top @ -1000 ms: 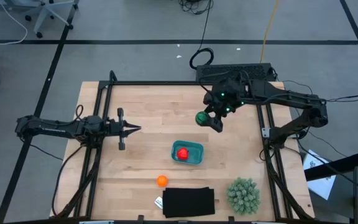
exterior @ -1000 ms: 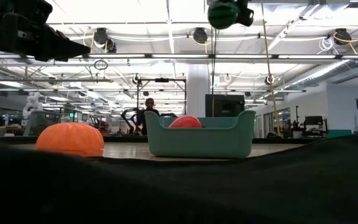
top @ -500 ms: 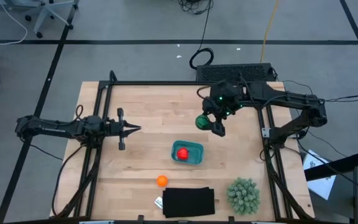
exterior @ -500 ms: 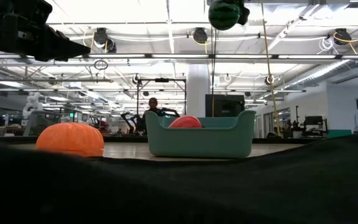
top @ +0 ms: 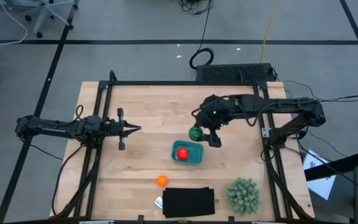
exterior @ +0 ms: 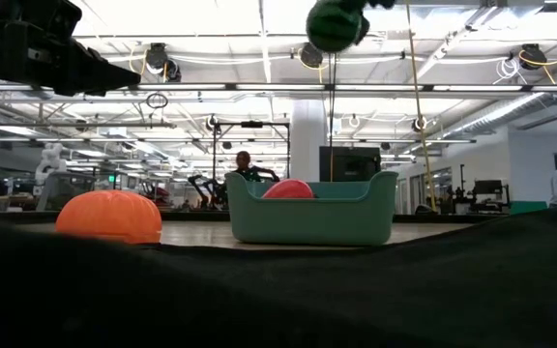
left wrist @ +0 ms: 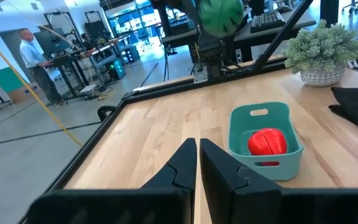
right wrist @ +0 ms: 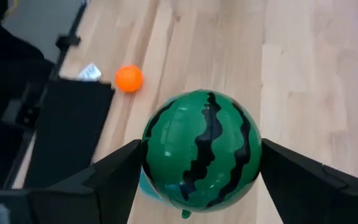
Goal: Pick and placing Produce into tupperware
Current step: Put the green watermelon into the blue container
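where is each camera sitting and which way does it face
High: overhead, straight down on the table; both arms show.
Low: at tabletop height, level past the teal container; the toy watermelon hangs above.
Left wrist: past the shut left hand toward the red fruit.
Right wrist: down past the right hand gripping the watermelon.
All four share the watermelon.

no readable text — no labels, signs

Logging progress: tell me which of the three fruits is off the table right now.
The green watermelon, held in the right gripper above the table. The red fruit sits in the tupperware; the orange one lies on the table.
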`<action>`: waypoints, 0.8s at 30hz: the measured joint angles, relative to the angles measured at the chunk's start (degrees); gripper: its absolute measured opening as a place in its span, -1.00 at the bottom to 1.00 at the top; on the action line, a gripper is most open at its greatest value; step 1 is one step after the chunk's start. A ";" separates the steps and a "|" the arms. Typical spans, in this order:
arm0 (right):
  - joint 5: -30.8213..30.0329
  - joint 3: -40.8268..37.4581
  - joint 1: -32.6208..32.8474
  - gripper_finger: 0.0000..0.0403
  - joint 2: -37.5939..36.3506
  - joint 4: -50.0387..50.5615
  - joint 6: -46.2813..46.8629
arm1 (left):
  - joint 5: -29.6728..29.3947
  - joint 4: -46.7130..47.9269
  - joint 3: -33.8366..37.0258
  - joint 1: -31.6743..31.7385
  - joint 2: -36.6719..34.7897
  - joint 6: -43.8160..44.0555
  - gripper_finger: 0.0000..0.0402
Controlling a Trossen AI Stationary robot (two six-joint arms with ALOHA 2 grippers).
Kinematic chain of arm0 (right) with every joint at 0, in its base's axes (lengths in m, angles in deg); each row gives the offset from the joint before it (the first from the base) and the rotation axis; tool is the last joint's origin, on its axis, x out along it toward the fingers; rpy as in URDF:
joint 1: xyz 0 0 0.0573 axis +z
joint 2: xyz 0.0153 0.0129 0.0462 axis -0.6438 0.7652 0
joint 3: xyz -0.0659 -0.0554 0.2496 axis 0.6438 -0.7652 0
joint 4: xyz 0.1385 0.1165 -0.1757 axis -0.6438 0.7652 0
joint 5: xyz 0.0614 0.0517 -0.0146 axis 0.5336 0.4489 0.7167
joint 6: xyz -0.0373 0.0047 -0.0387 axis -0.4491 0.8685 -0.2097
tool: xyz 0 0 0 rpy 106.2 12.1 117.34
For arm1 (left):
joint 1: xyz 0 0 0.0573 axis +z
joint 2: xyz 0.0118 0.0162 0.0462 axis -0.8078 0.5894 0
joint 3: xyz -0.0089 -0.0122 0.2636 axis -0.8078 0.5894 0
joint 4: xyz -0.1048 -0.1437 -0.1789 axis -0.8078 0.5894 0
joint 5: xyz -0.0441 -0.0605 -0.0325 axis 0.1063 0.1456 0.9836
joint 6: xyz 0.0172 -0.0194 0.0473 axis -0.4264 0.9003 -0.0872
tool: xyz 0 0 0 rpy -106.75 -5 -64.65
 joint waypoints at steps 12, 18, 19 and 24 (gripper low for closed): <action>0.08 -13.34 -0.04 0.45 0.00 -13.08 2.12 | 0.00 0.00 0.00 0.02 0.00 0.05 -0.87; 1.79 -17.78 0.24 0.45 0.00 -20.22 4.34 | 0.00 -0.07 0.00 0.00 0.00 0.03 -0.87; 1.83 -18.23 0.25 0.45 0.00 -20.62 4.88 | 0.00 -0.07 0.00 0.00 0.00 0.03 -0.87; 1.80 -18.70 0.22 0.45 0.00 -22.55 9.67 | 0.00 -0.09 0.00 0.00 0.00 0.02 -0.87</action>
